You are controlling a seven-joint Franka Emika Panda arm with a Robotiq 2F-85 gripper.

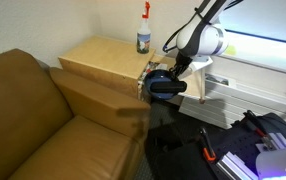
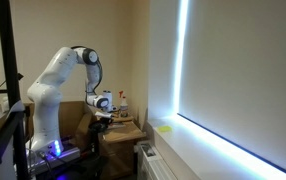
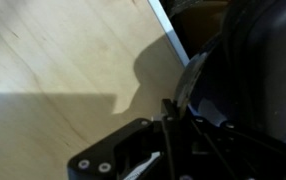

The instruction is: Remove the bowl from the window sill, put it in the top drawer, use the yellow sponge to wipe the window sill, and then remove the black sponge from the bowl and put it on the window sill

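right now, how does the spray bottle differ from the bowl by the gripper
The spray bottle is tall, narrow and pale with a red top; the bowl is low, wide and dark blue. The spray bottle stands upright on the wooden cabinet, clear of the gripper; the bowl hangs lower, at the cabinet's edge, held in the gripper. Both are at the same cabinet.

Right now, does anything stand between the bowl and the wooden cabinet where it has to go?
Nothing visible does. The bowl, in the tool, hangs right at the cabinet edge; the spray bottle stands farther back on top. An open drawer shows beside and below the bowl.
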